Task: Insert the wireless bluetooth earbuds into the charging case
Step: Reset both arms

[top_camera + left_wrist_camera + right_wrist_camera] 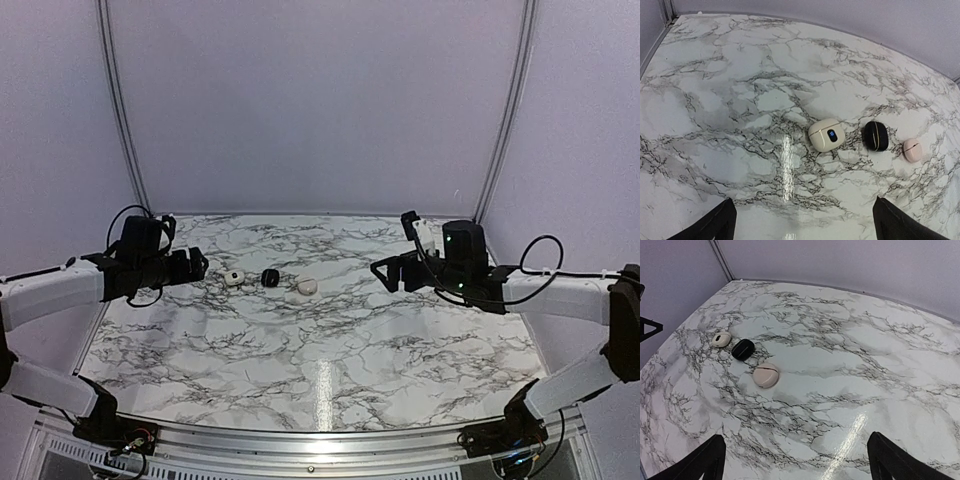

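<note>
No loose earbuds visible; three shut cases sit on the table (330, 370) in a row, cream case (233, 278), black case (270, 278), pinkish case (306, 287), along the line between left gripper (197, 266) and right gripper (385, 272), both spread wide and empty, left nearer, cream end first.

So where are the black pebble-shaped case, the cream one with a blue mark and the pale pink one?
Black pebble-shaped case (875, 135): left wrist view, middle of its top.
Cream rounded case with blue mark (824, 136): left wrist view, top, beside the mark.
Pale pink round case (912, 149): left wrist view, middle of its top.
</note>
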You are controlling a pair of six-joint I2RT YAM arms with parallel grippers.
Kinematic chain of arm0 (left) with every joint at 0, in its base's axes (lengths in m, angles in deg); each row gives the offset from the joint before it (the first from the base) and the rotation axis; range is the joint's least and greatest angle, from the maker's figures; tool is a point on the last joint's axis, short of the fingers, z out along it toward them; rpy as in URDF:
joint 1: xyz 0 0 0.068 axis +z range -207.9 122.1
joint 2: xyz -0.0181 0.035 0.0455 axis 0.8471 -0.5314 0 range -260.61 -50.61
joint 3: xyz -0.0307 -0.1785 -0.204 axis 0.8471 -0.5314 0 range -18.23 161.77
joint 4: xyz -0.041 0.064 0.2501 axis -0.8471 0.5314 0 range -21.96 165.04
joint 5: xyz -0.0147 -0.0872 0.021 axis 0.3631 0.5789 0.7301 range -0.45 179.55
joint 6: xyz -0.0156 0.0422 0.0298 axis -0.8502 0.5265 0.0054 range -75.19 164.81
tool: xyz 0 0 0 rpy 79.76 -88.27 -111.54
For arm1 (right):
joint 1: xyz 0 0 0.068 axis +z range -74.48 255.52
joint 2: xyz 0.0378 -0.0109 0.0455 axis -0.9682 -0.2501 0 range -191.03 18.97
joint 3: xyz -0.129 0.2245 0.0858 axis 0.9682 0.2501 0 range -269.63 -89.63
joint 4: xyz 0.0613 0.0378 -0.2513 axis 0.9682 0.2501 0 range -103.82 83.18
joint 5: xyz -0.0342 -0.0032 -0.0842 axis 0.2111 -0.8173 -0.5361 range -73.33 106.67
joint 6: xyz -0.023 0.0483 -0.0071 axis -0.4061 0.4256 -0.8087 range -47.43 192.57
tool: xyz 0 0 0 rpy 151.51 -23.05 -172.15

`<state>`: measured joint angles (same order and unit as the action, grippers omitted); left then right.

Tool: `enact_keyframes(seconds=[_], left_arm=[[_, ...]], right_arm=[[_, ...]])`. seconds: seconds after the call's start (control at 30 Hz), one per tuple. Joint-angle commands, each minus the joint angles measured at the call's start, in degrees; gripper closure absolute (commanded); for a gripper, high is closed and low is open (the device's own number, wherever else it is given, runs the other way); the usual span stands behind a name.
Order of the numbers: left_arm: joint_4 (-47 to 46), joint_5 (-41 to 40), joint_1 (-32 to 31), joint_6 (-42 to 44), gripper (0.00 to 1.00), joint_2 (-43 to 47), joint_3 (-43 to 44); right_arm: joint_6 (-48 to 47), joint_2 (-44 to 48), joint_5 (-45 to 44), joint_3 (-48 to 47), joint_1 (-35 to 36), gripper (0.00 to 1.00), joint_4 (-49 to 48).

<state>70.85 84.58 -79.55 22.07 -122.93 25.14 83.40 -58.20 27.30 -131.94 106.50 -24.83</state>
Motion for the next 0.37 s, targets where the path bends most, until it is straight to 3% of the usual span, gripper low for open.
enact_keyframes(seconds=[0.0,0.13,0.33], left_arm=[[-8.24,1.56,-0.06,-1.28,0.01,2.03,-5.35],[-13.62,2.7,0.0,-1.43,0.01,3.83,-9.01],[-14.15,3.22,-0.05,-0.62,0.01,3.37,-9.21]], right_arm=[[2.52,-0.65,-4.26,2.18,-0.49,0.02,-3.3],[3.46,-1.35,-5.72,3.18,-0.48,0.01,-3.96],[3.5,-2.13,-5.82,3.67,-0.61,0.01,-5.1]])
